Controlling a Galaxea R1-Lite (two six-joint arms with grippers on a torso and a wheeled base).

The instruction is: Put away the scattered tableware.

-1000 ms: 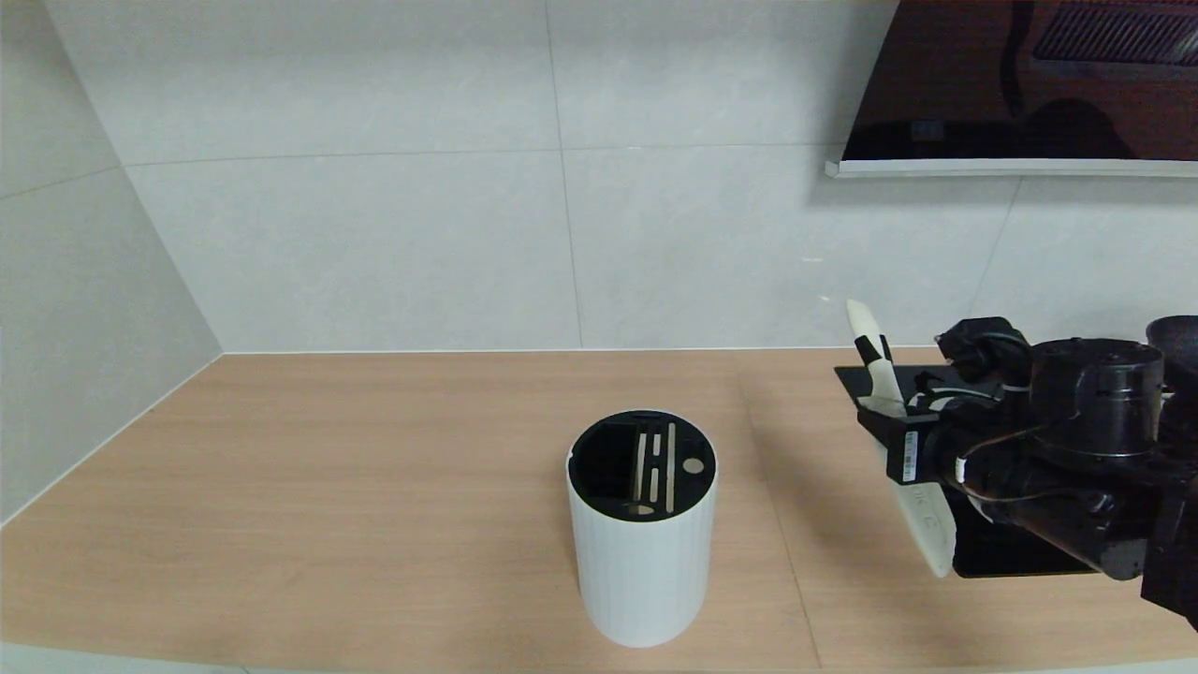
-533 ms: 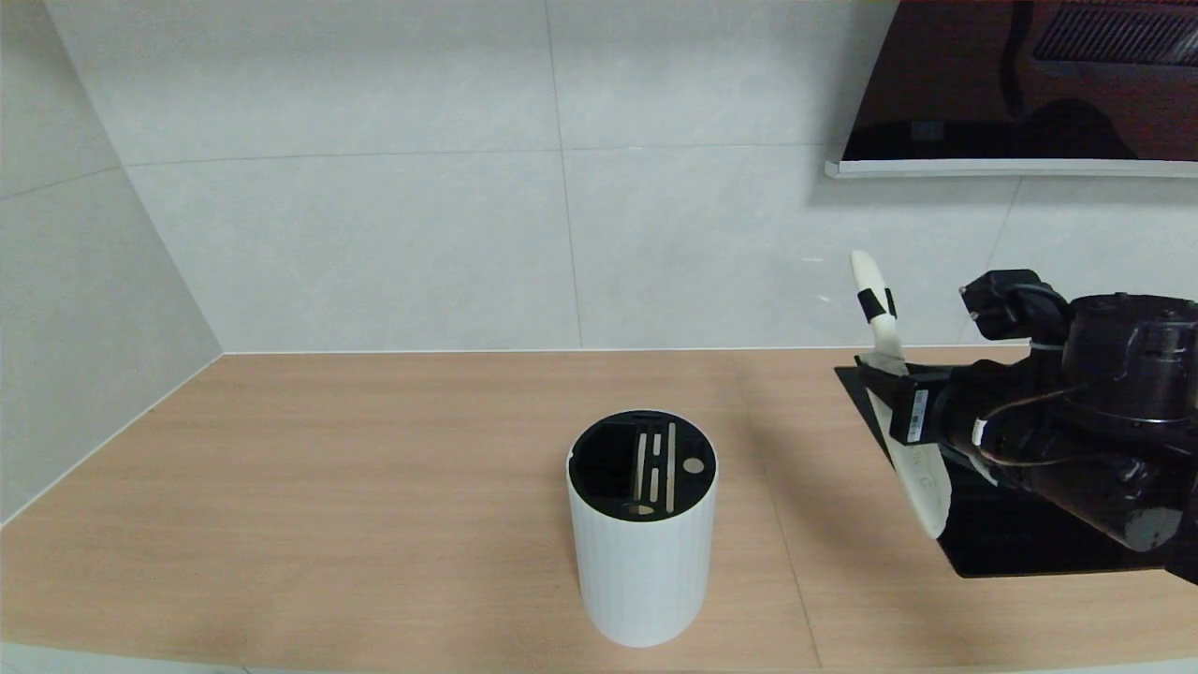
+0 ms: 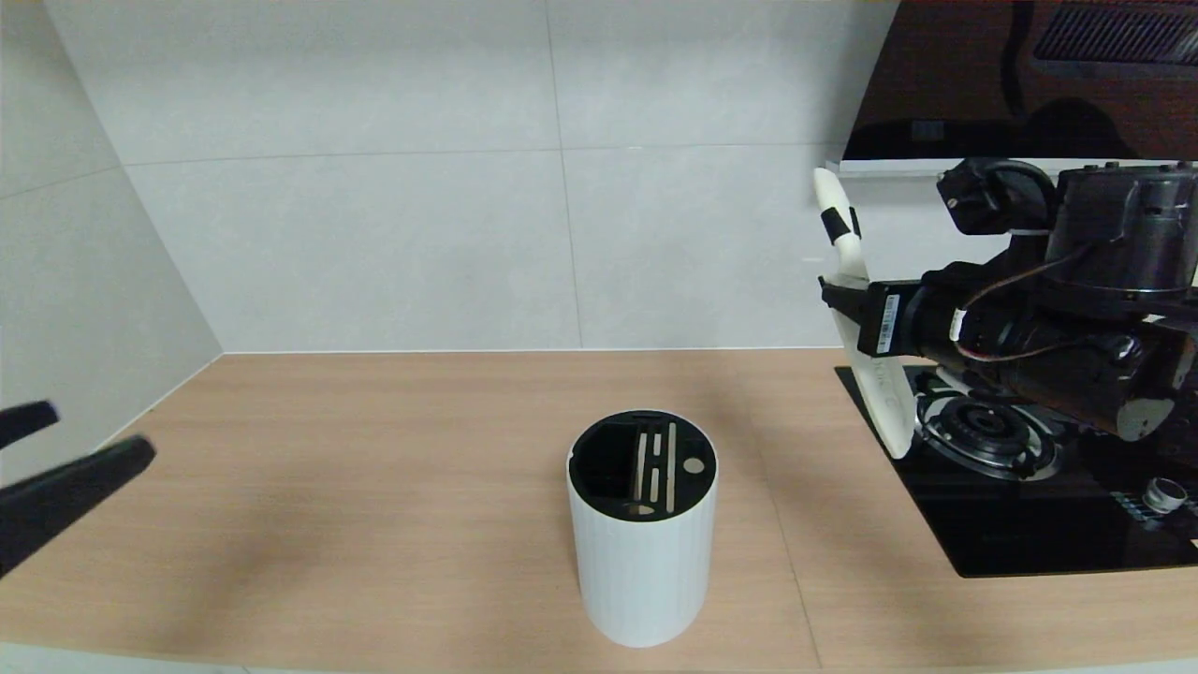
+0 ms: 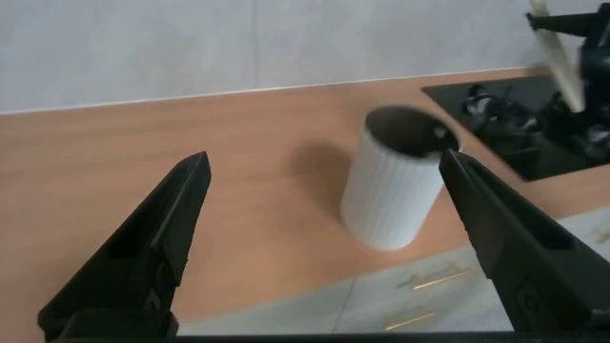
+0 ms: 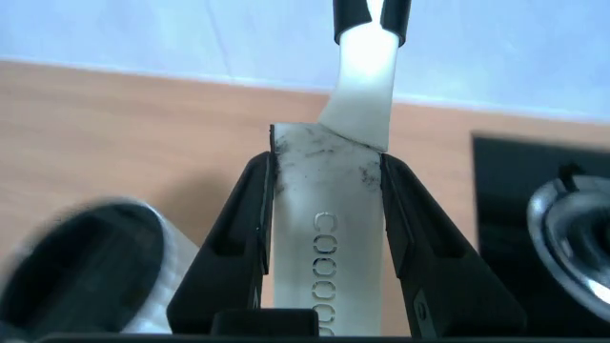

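Note:
A white ribbed cylindrical holder (image 3: pixel 642 529) with a black slotted top stands on the wooden counter (image 3: pixel 374 468); it is also in the left wrist view (image 4: pixel 393 181) and right wrist view (image 5: pixel 91 272). My right gripper (image 3: pixel 856 314) is shut on a white knife (image 3: pixel 866 328), held in the air to the right of the holder and above the stove's edge, blade pointing down, handle up. The right wrist view has the blade (image 5: pixel 329 238) clamped between both fingers. My left gripper (image 3: pixel 56 459) hangs open at the far left, well apart from the holder, with nothing between its fingers.
A black gas stove (image 3: pixel 1020 487) with a burner (image 3: pixel 987 431) lies on the counter at the right. A dark range hood (image 3: pixel 1029 84) hangs on the tiled wall above it. The wall corner closes off the left side.
My right gripper has risen with the knife, uncovering the burner below. My left gripper has come into the head view at the left edge.

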